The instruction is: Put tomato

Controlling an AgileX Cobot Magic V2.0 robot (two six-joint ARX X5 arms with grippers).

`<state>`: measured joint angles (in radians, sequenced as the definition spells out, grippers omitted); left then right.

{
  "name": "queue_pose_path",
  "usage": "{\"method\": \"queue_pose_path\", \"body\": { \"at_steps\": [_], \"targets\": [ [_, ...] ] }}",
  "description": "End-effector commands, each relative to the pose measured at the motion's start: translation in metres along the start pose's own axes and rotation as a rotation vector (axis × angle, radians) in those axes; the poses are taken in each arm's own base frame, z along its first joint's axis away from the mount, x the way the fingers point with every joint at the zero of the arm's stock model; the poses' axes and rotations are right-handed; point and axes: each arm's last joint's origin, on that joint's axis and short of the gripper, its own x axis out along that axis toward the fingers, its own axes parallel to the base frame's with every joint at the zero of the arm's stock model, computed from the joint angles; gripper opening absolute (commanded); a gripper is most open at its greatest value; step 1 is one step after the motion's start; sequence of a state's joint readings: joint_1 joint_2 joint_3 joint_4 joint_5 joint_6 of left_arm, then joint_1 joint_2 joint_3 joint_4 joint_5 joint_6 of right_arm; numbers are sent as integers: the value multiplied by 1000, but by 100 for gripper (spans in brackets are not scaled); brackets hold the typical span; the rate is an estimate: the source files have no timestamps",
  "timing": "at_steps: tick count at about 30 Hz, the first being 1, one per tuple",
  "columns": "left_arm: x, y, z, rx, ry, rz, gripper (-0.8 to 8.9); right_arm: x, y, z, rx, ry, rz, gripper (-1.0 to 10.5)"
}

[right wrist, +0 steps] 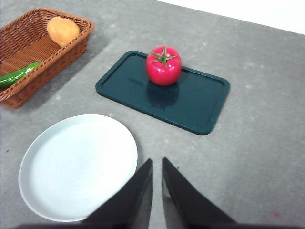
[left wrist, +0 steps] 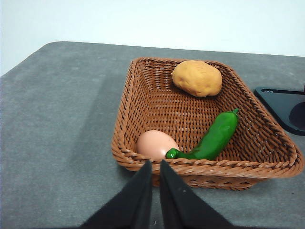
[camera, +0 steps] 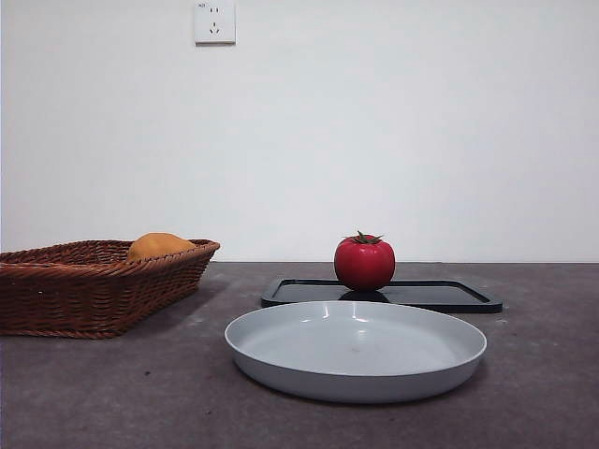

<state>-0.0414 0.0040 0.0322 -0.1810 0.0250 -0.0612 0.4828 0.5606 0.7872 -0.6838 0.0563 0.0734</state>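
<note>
The red tomato [camera: 364,263] with a green stem stands upright on a dark tray [camera: 440,296] behind a grey plate [camera: 281,341]. It also shows in the right wrist view [right wrist: 163,66] on the tray [right wrist: 200,107], beyond the plate [right wrist: 57,162]. My right gripper [right wrist: 157,164] is shut and empty, well short of the tomato, beside the plate's edge. My left gripper [left wrist: 155,166] is shut and empty, just outside the near rim of the wicker basket [left wrist: 138,81]. Neither arm shows in the front view.
The wicker basket [camera: 56,290] at the left holds an orange-yellow rounded fruit [left wrist: 197,78], a green pepper [left wrist: 214,137] and a pale egg-shaped thing [left wrist: 155,145]. A wall socket [camera: 214,21] is on the white wall behind.
</note>
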Motion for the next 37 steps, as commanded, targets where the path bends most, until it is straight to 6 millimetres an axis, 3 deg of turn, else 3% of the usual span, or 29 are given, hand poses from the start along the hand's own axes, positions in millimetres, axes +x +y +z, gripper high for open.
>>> {"method": "queue_pose_path", "body": {
  "at_steps": [1,5,9,14,22,37],
  "targets": [
    [2,1,-8,15,27,7,24,-16,-9,0,-28,-114,-64,24],
    [2,1,-7,15,27,6,24,-12,-29,-42,46,-327,-286,24],
    [2,1,-7,15,27,6,24,4,-39,-80,45,-464,-312,24],
    [2,1,-7,15,27,6,24,21,-49,-112,62,-453,-408,24],
    [2,1,-7,15,27,6,24,50,-56,-152,96,-315,-408,24],
    [2,1,-7,15,27,6,24,52,-56,-155,15,-278,-423,24]
  ]
}}
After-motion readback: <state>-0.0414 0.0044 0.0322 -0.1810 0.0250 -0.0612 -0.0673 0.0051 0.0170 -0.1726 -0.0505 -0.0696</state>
